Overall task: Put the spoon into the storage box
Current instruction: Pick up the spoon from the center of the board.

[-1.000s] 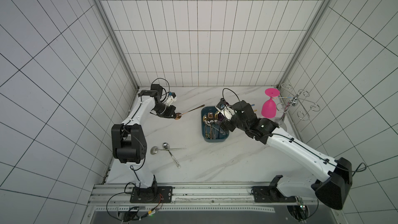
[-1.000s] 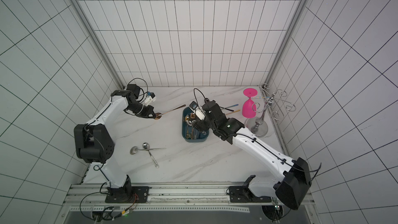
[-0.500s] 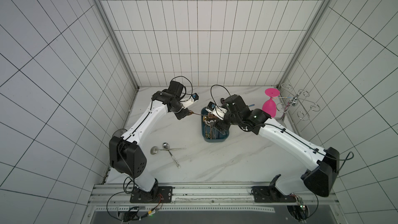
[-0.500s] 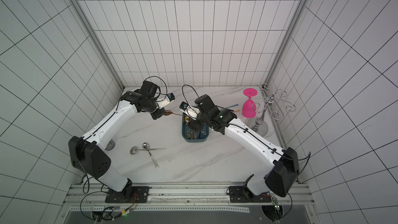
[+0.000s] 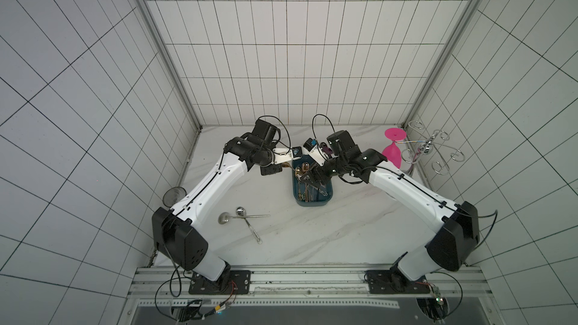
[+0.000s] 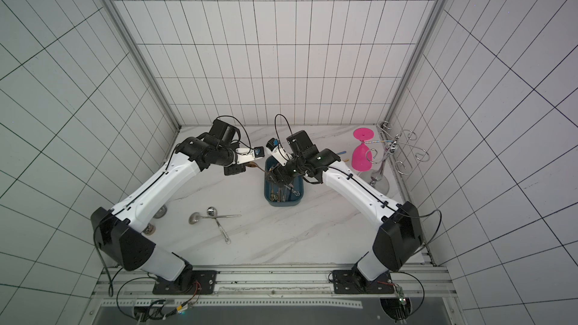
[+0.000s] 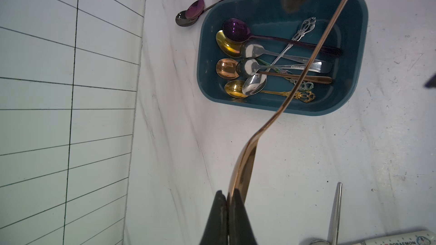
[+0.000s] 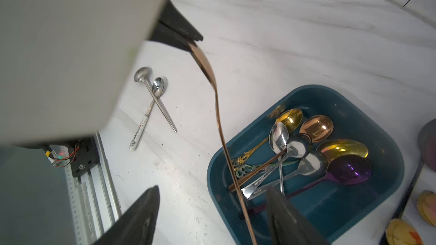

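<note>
Left gripper (image 7: 227, 199): your jaws are pinched tight on the bowl end of the copper spoon (image 7: 244, 166), holding it up off the table (image 5: 328, 239), just outside the storage box (image 7: 264, 8).
Copper spoon: the bowl is in your left claw and the long handle slants out over the box rim, above the cutlery lying inside.
Right gripper (image 8: 212, 188): your jaws stand wide apart over the box, and the spoon's handle runs between the two fingers. It is nearer one finger, with a gap showing on both sides, so nothing is gripped on this side.
Storage box: dark teal with rounded corners, flat on the white marble. In both top views it sits under your right gripper.
Inside the box: a heap of spoons (image 7: 247, 67) in purple, gold, copper and silver, with the bowls mostly toward one end.
Just outside the box: a few loose spoons (image 7: 195, 10) lie on the marble next to one long side, near a corner.
Near your left arm: two silver spoons (image 5: 247, 218) lie crossed, well apart from the box.
Beside your right arm: a pink goblet (image 5: 392, 154) stands upside down, near a wire rack (image 5: 430, 148).
</note>
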